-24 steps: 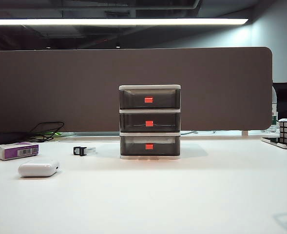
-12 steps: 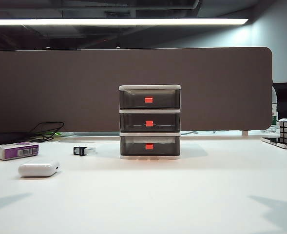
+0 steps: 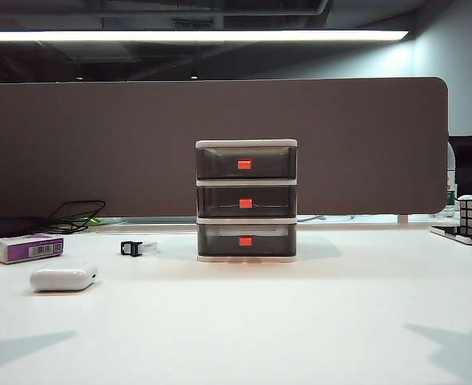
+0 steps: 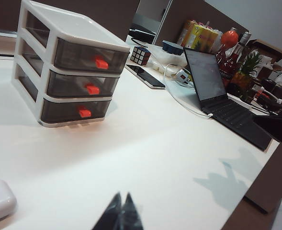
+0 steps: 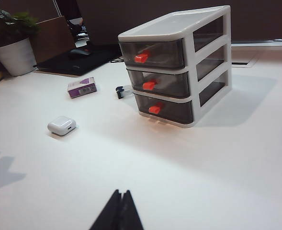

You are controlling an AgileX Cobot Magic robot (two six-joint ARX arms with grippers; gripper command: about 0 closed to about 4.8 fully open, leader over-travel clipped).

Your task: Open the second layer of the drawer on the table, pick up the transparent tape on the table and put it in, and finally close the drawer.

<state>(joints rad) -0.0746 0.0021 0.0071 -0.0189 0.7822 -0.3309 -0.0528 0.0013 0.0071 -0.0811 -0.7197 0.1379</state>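
Exterior view: the drawer stands mid-table, all three layers shut, including the second layer. The transparent tape lies just left of it. Wrist views show the left gripper and right gripper with fingertips together, above bare tabletop.

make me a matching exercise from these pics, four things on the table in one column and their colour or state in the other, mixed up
Things:
1. second layer
2. transparent tape
3. rounded case
4. flat box

Descriptions:
A. purple and white, at the far left of the table
B. plain white, nearest the front edge on the left
C. shut, smoky grey with a red-orange tab
D. tiny, black holder, lying just left of the drawer

Pairs: 1-C, 2-D, 3-B, 4-A
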